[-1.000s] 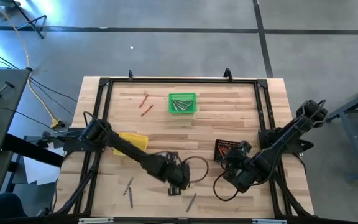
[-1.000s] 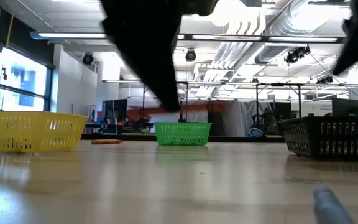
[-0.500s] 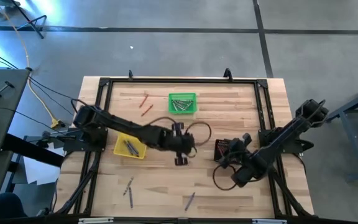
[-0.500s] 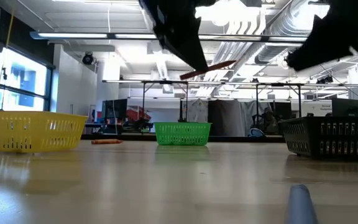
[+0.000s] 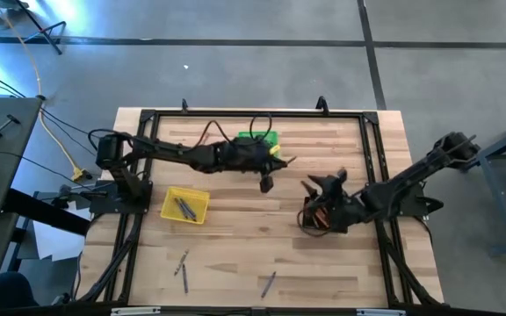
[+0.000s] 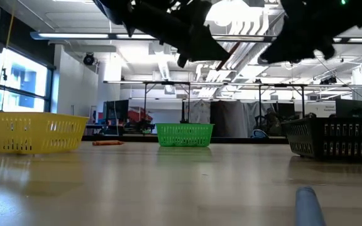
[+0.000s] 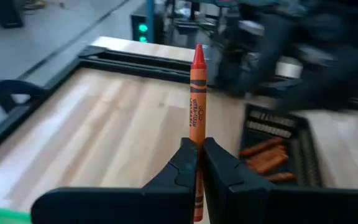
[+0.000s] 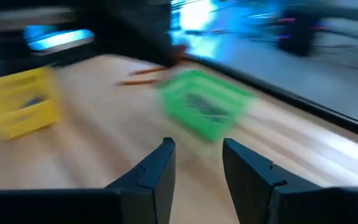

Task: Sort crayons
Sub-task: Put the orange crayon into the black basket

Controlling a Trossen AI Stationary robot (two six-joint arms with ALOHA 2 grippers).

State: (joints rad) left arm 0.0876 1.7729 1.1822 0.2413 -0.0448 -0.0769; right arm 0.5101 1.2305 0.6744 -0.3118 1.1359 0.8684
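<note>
So the left gripper (image 7: 199,163) has its fingers pinched tight on an orange-red crayon (image 7: 196,93), gripping it near the bottom end so most of the stick pokes out past the tips. In the high view that gripper (image 5: 269,172) sits just past the green basket (image 5: 264,138), at about 5 o'clock from it, well above the table.

The right gripper (image 8: 194,163) has its fingers spread with nothing between them. Its arm hangs over the black basket (image 5: 314,215), which already holds orange-red crayons (image 7: 265,149).

My worry: if this crayon belongs in the black basket, the right arm is parked right on top of it, so the two arms could bump, or the drop could bounce off the arm and land on the table. With such a low pinch on a long waxy stick, the crayon could also pivot or slip on a fast swing.

The leftover crayons are a grey one (image 5: 269,283) at 6 o'clock on the table (image 5: 235,254), a couple more (image 5: 183,263) at 7, and two orange-red ones (image 5: 206,146) at 11. The yellow basket (image 5: 185,205) holds grey ones.
</note>
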